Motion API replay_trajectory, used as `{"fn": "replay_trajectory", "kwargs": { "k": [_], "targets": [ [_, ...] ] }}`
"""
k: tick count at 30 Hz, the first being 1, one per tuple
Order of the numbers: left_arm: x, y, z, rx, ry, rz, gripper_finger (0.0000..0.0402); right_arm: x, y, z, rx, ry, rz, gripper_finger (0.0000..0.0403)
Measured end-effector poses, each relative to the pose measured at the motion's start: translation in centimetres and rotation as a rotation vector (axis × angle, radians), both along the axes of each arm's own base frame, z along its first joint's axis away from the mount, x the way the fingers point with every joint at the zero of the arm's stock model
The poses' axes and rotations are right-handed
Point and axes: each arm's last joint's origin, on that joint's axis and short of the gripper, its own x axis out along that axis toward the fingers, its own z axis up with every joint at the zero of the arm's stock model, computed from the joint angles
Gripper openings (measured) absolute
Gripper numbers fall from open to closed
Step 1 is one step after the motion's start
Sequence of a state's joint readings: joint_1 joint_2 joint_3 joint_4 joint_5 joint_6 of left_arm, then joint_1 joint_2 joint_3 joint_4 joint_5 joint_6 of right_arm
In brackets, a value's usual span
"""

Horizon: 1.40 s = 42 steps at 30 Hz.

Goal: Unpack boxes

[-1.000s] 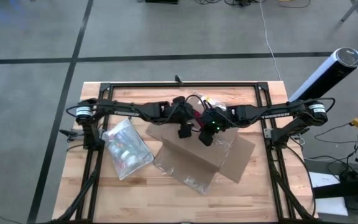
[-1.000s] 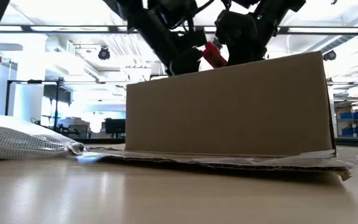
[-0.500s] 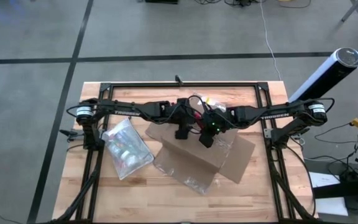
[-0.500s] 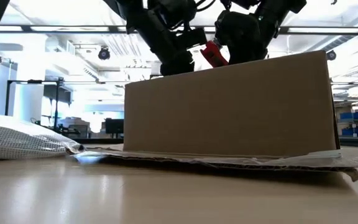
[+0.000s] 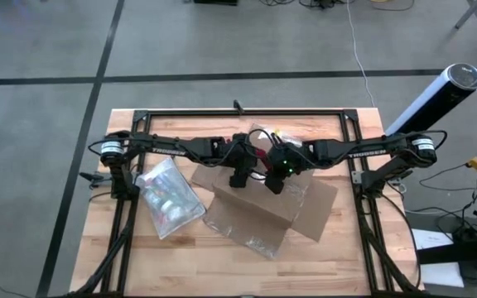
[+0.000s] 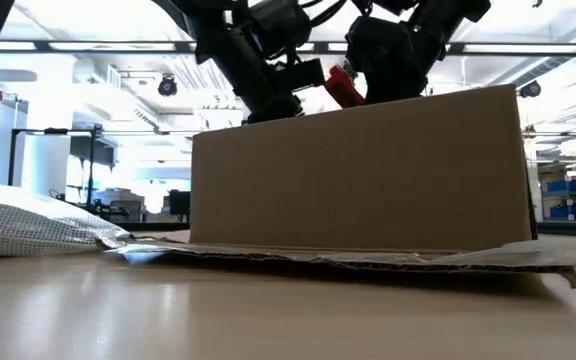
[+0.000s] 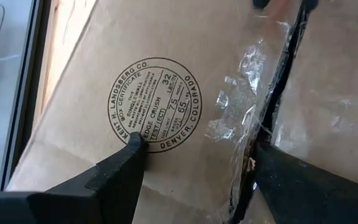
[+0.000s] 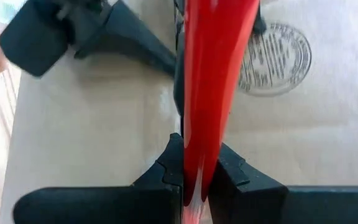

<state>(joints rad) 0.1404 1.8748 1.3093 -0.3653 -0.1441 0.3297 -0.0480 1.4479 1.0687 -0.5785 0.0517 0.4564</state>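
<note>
Box (image 5: 259, 203) sits mid-tabletop (image 5: 338, 257). Right hand (image 8: 194, 180) is clamped on a red knife (image 8: 213, 81) over its taped seam; left hand (image 7: 194, 168) stands open, fingertips on the cardboard.

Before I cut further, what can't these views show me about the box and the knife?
- Box contents: not visible in any view.
- Knife blade tip: the right wrist view's top edge crops it.
- Left claw contact with the box top: low view, box edge hides it.
- Pouch contents: high view, too small.
</note>
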Motion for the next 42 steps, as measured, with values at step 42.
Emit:
{"fn": "replay_trajectory", "kwargs": {
  "k": [42],
  "targets": [
    [-0.5, 1.1, -0.3, -0.010, 0.026, 0.045, 0.0272, -7.0, 4.9, 2.2, 0.103, 0.110, -0.086, 0.0016]
  ]
}}
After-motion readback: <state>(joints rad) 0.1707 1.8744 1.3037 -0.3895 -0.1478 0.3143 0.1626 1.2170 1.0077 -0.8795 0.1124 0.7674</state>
